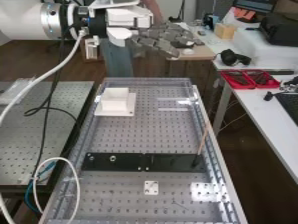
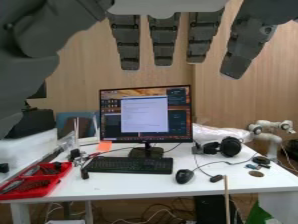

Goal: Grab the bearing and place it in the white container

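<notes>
One dark grey robotic hand (image 1: pixel 161 41) hangs high, straight-fingered and empty, presumably to clear the perforated metal table (image 1: pixel 176 132), where the box-shaped white container (image 1: pixel 115 105) could pen in the bearing, still outside it.

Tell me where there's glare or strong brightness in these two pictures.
High view: a bright glare patch on the perforated bench, low and to the right, plus a smaller glint near its far right edge; wrist view: the monitor glows, while the hand looks dark.
</notes>
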Available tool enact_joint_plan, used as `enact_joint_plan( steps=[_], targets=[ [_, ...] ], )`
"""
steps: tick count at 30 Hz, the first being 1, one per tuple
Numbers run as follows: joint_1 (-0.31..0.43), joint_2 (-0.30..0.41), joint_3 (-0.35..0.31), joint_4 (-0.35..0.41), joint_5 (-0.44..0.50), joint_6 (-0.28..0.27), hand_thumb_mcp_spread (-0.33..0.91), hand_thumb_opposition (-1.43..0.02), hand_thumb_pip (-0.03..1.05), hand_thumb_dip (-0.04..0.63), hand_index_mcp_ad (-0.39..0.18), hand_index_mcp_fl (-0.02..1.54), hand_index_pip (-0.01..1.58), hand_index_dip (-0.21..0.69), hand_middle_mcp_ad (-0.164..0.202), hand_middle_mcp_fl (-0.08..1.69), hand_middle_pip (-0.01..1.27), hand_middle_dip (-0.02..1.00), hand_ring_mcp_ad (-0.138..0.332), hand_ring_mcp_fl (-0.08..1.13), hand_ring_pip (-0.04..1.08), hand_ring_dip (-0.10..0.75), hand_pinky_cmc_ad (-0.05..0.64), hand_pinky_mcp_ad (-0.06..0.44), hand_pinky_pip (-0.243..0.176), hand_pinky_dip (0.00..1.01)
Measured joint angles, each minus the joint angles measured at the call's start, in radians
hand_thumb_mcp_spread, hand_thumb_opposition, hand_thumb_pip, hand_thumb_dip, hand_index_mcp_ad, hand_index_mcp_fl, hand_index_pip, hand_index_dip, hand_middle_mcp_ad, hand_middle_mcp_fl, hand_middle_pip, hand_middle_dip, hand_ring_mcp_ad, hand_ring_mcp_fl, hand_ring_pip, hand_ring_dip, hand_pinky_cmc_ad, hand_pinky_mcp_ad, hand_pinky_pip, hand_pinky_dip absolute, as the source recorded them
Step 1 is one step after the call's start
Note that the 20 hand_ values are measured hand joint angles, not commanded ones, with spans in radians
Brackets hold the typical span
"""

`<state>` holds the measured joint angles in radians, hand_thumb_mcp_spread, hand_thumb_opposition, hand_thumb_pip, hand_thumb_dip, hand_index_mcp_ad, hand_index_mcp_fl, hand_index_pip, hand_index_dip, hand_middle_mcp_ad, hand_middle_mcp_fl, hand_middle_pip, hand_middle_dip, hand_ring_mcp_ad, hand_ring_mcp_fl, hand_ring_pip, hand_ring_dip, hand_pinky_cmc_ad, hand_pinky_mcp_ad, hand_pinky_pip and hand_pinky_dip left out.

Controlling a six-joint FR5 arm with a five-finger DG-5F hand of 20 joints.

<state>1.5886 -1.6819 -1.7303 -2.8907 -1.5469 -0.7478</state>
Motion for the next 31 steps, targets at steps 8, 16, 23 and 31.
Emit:
enact_joint_plan(
  steps=[8, 16, 23, 31],
  targets=[
    [-0.010, -0.006, 0.011, -0.006, 0.001, -0.005, 0.09, -0.62, 0.42, -0.002, -0.061, 0.12, 0.12, 0.353, 0.087, 0.01, 0.12, 0.19, 0.157, 0.00, 0.10, 0.096, 0.445, 0.328, -0.105, 0.27],
    [-0.014, 0.005, 0.007, 0.002, -0.009, -0.007, 0.10, -0.62, 0.42, -0.002, -0.061, 0.12, 0.11, 0.328, 0.087, 0.01, 0.12, 0.19, 0.161, 0.00, 0.09, 0.096, 0.445, 0.328, -0.105, 0.25],
    [-0.019, 0.024, -0.005, 0.009, -0.020, 0.011, 0.09, -0.62, 0.42, -0.002, -0.061, 0.12, 0.11, 0.314, 0.091, 0.01, 0.13, 0.20, 0.161, 0.00, 0.09, 0.096, 0.445, 0.328, -0.105, 0.25],
    [-0.022, 0.042, -0.019, 0.011, -0.036, 0.024, 0.10, -0.62, 0.42, -0.002, -0.061, 0.12, 0.11, 0.314, 0.087, 0.01, 0.13, 0.20, 0.161, 0.00, 0.09, 0.096, 0.445, 0.326, -0.105, 0.25]
  ],
)
